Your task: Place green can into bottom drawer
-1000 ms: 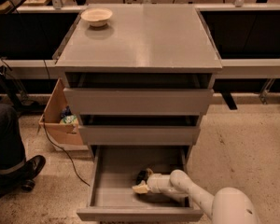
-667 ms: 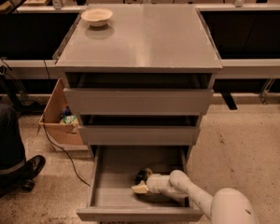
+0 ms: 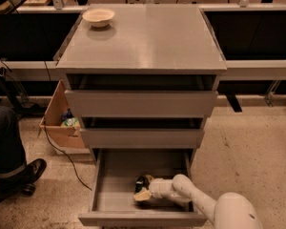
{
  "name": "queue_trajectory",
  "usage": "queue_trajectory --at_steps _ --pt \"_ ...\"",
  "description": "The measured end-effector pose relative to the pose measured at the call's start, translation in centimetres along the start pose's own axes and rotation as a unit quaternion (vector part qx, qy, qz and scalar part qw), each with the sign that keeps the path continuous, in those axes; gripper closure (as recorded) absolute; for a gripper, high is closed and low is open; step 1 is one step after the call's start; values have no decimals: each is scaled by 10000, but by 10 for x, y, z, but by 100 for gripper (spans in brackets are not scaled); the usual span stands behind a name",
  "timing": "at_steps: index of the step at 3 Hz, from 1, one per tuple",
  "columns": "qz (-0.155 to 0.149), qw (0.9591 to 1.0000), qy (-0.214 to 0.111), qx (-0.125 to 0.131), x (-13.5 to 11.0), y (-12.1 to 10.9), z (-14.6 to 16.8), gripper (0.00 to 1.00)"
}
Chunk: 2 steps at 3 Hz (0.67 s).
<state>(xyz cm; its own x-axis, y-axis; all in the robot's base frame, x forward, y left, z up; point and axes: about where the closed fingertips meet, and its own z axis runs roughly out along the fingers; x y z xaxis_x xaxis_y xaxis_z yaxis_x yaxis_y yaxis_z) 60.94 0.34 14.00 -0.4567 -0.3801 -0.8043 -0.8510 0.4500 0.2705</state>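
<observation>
The bottom drawer [image 3: 109, 194] of the grey cabinet is pulled open toward me, with a plain grey inside. My white arm reaches in from the lower right. The gripper [image 3: 143, 190] is low inside the drawer, right of its middle, close to the floor of the drawer. A small dark shape sits at the gripper's tip. I cannot make out the green can as such; it is either hidden by the gripper or is that dark shape.
The two shallower drawers [image 3: 140, 104] above stand slightly open. A beige bowl [image 3: 98, 17] sits on the cabinet top at the back left. A cardboard box [image 3: 57, 128] and a cable lie left of the cabinet. A person's leg and shoe [image 3: 19, 173] are at the far left.
</observation>
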Motion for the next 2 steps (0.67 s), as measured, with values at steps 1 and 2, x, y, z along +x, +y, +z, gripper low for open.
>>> queue_trajectory --at_steps 1,2 --pt "56 9999 -28 -93 8 -1 6 0" --pt "56 9999 -27 -93 8 -1 6 0"
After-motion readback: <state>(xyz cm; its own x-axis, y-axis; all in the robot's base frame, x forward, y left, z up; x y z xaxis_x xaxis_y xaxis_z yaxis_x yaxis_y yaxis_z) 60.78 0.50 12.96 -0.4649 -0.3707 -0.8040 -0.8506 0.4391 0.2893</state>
